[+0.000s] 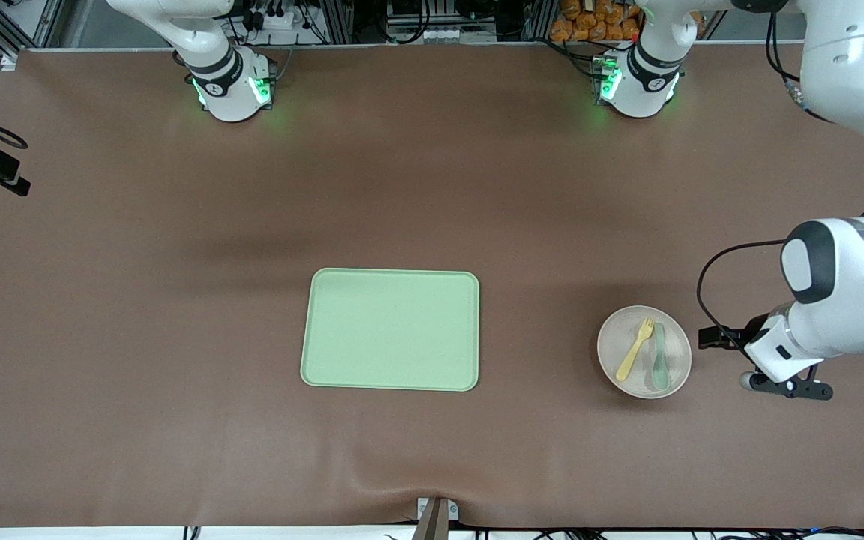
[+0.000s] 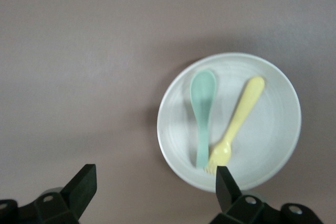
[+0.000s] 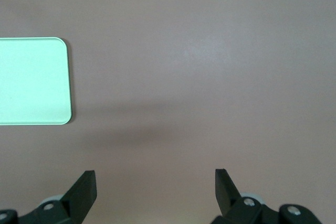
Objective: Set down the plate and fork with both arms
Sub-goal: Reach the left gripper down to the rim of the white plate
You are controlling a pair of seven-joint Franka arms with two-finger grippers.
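toward the left arm's end of the table, the plate (image 1: 644,352) sits flat on the brown table (image 1: 177,262) cover, nearer the front camera's edge than the robot bases. on the plate lie the fork (image 1: 636,349) and a grey-green spoon (image 1: 660,357), side by side. the yellow fork lies at a slant and the spoon runs nearly straight; in the left wrist view the fork's tines meet the end of the spoon's handle, while the fork's handle and the spoon's bowl are apart.

the left gripper (image 2: 152,187) hangs above the table just beside the plate, on the side toward the left arm's end of the table. its jaws stand wide apart and hold nothing; one finger tip overlaps the plate's rim in the left wrist view.

a light-green tray (image 1: 391,330) lies flat near the middle of the table, well apart from the plate, with nothing on it.

the right gripper (image 3: 155,190) is partly in the front view, at its left edge. its own wrist view shows it above bare table beside a corner of the tray, jaws wide apart and holding nothing.
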